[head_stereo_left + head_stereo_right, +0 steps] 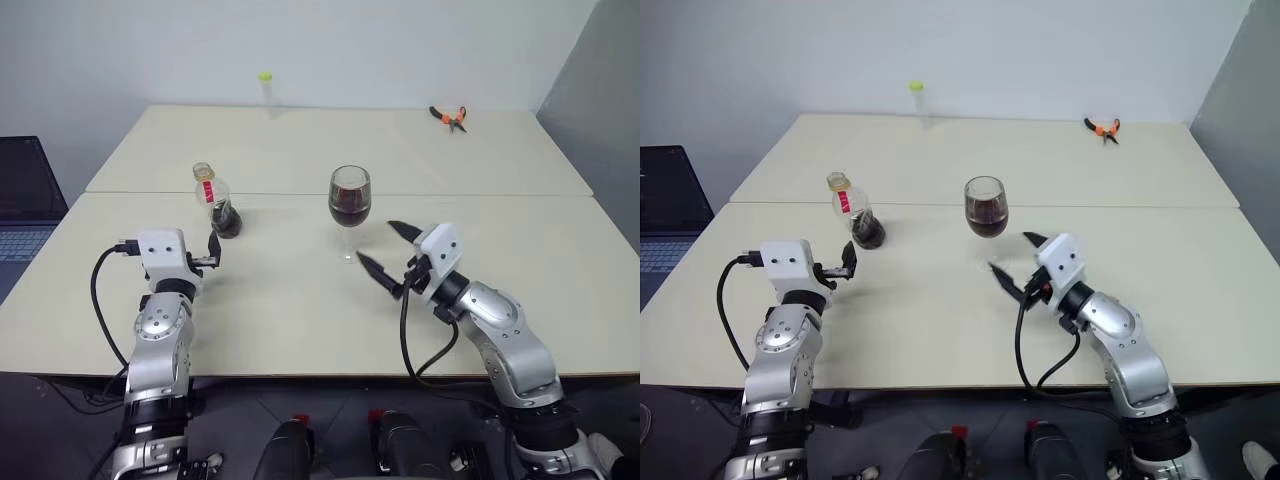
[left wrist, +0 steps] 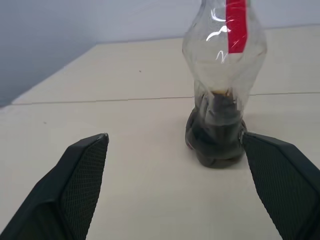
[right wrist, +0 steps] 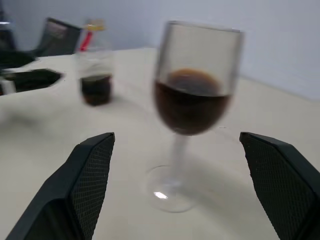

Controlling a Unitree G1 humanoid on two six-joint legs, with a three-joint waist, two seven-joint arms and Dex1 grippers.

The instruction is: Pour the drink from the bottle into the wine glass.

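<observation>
**Bottle and glass stand free, both grippers spread**

The bottle (image 1: 216, 203) stands upright on the worktop (image 1: 300, 300), uncapped, with a little dark drink (image 1: 226, 222) left in its base. The left gripper (image 1: 214, 250) sits just in front of it, fingers spread wide, touching nothing. To the right, well apart from the bottle, the glass (image 1: 349, 205) stands on its foot, its bowl about half full of the same dark liquid. The right gripper (image 1: 388, 250) hangs just beside the glass, fingers wide and empty. At the far edge of the worktop are a yellow-capped tube (image 1: 266, 86) and orange pliers (image 1: 449, 117). A laptop (image 1: 25, 205) sits off to the left.
</observation>
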